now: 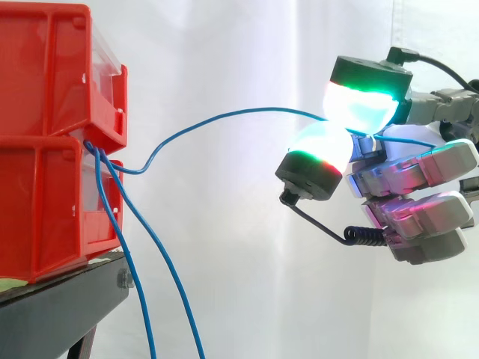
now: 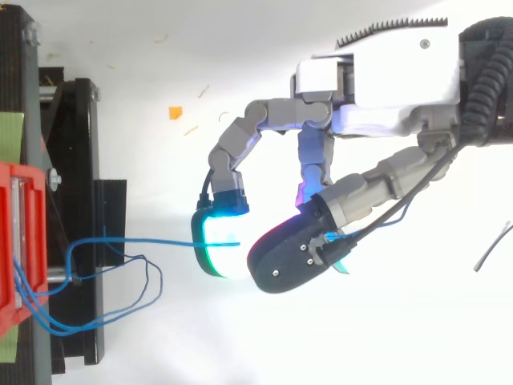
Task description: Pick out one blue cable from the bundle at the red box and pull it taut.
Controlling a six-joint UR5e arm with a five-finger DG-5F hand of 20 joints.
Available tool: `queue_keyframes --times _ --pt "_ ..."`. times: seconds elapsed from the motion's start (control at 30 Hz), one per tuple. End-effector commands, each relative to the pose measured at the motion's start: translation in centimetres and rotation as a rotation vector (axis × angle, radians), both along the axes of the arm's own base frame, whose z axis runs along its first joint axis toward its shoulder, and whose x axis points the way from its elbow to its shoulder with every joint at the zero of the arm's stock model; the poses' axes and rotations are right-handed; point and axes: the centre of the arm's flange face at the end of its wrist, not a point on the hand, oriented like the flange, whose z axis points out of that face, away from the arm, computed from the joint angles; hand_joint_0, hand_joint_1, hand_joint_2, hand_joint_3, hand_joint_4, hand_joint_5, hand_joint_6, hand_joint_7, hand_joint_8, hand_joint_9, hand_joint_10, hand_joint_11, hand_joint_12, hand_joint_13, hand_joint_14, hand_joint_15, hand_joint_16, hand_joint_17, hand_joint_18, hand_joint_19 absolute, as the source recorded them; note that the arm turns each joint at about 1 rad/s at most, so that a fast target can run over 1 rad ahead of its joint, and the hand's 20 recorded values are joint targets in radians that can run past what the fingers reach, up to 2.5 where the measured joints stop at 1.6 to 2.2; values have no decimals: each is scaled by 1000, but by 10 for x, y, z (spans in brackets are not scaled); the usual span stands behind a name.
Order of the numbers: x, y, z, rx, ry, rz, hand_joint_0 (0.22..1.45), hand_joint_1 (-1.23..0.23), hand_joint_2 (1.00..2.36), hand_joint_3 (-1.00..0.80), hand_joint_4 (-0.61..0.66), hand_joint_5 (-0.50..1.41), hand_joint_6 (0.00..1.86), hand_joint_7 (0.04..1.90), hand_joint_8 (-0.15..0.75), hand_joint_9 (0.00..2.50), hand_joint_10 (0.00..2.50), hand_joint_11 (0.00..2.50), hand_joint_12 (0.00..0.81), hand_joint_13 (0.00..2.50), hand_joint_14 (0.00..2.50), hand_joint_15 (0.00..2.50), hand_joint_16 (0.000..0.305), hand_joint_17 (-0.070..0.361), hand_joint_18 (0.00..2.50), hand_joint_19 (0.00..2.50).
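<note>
Two red bins (image 1: pixel 52 142) are stacked at the left on a black stand (image 1: pixel 60 299). Several thin blue cables come out between them; two hang down (image 1: pixel 153 299) in front of the stand. One blue cable (image 1: pixel 224 116) loops out from the bins and rises in a slack arc to the right, into my hand (image 1: pixel 419 176). There it is pinched between two glowing fingertips (image 1: pixel 322 153), one above and one below. In the top view the same cable (image 2: pixel 152 239) runs from the bins (image 2: pixel 20 233) to the hand (image 2: pixel 377 80).
A white curtain is behind everything. An orange scrap (image 2: pixel 175 112) and small bits lie on the white floor below. The stand's black frame (image 2: pixel 80 160) sits at the left of the top view.
</note>
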Motion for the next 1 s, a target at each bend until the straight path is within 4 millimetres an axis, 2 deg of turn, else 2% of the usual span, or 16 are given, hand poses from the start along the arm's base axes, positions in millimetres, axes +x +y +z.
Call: queue_keyframes --times 0.0,0.97 --pt "0 0 -1 0 1 0 577 -799 1003 -9 -219 -21 912 836 237 1553 24 622 377 1336 26 690 74 166 1334 740" --pt "0 0 -1 0 1 0 576 -799 1003 -8 -220 -21 912 836 240 1555 22 626 375 1334 24 693 73 165 1334 731"
